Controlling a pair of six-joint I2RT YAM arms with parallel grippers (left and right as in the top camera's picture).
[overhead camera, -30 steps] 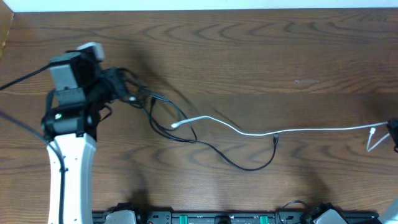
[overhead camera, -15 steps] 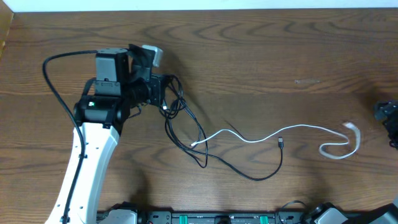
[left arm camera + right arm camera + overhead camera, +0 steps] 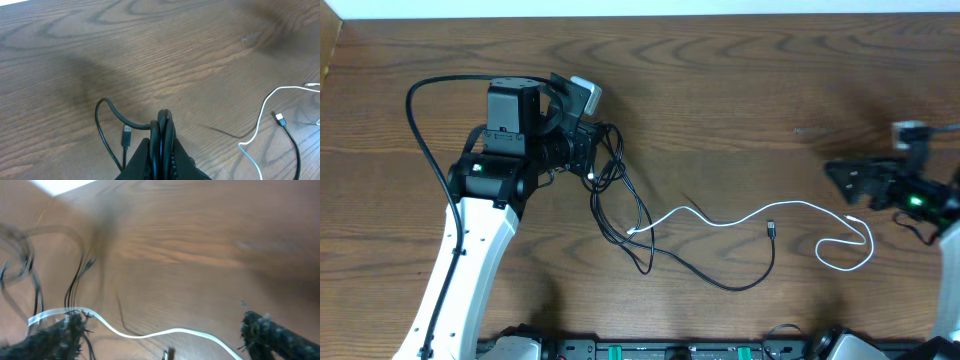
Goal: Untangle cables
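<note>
My left gripper (image 3: 592, 153) is shut on a bunch of loops of the black cable (image 3: 740, 287) left of the table's middle. In the left wrist view its fingers (image 3: 146, 161) pinch those loops (image 3: 163, 129), and a black plug (image 3: 126, 135) lies just beside them. From there the black cable trails right to a second plug (image 3: 771, 229). The white cable (image 3: 790, 206) lies slack from the black tangle to a loop (image 3: 845, 255) at the right. My right gripper (image 3: 840, 177) hovers open above that loop. In its blurred wrist view the white cable (image 3: 150, 333) runs on the table between the wide-apart fingers (image 3: 55, 336).
The wooden table (image 3: 740, 90) carries nothing else. A thick black arm cable (image 3: 412, 100) arcs out from the left arm. A black rail with fittings (image 3: 670, 351) runs along the front edge.
My right gripper has let go of the white cable and come in from the right edge. The white cable went slack into a loop. My left gripper carried the black bunch to the right.
</note>
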